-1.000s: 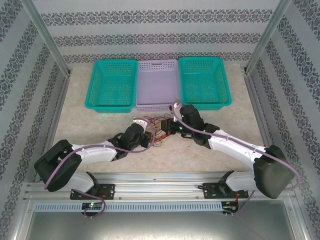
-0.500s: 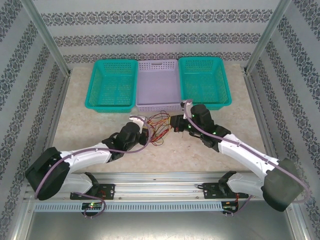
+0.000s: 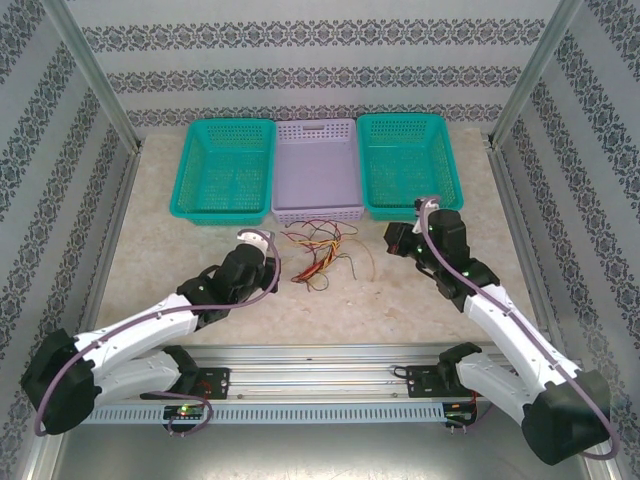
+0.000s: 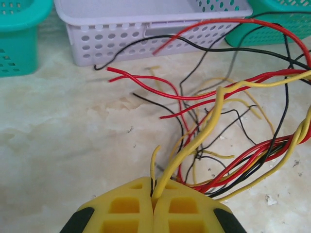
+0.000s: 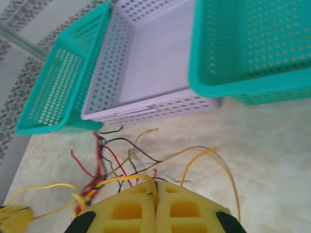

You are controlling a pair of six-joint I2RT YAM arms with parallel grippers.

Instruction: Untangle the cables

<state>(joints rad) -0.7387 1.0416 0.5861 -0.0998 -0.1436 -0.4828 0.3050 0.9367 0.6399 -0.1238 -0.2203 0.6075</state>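
The cables (image 3: 322, 250) are a loose tangle of thin yellow, red and black wires on the marble tabletop, just in front of the lavender basket (image 3: 315, 170). My left gripper (image 3: 264, 243) sits at the tangle's left side. In the left wrist view it (image 4: 154, 191) is shut on a yellow cable (image 4: 181, 152) that rises toward the red and black bundle (image 4: 252, 160). To the right of the tangle, my right gripper (image 3: 392, 240) (image 5: 156, 194) is shut on another yellow cable (image 5: 129, 177), which arcs left into the tangle.
Three baskets line the back: teal (image 3: 225, 170) on the left, lavender in the middle, teal (image 3: 408, 165) on the right. The lavender basket's wall (image 4: 121, 41) stands close behind the wires. Metal frame posts and patterned walls enclose the table.
The grippers have drawn apart, the left one leftwards and the right one rightwards and back. The bunched wires have spread out between them.
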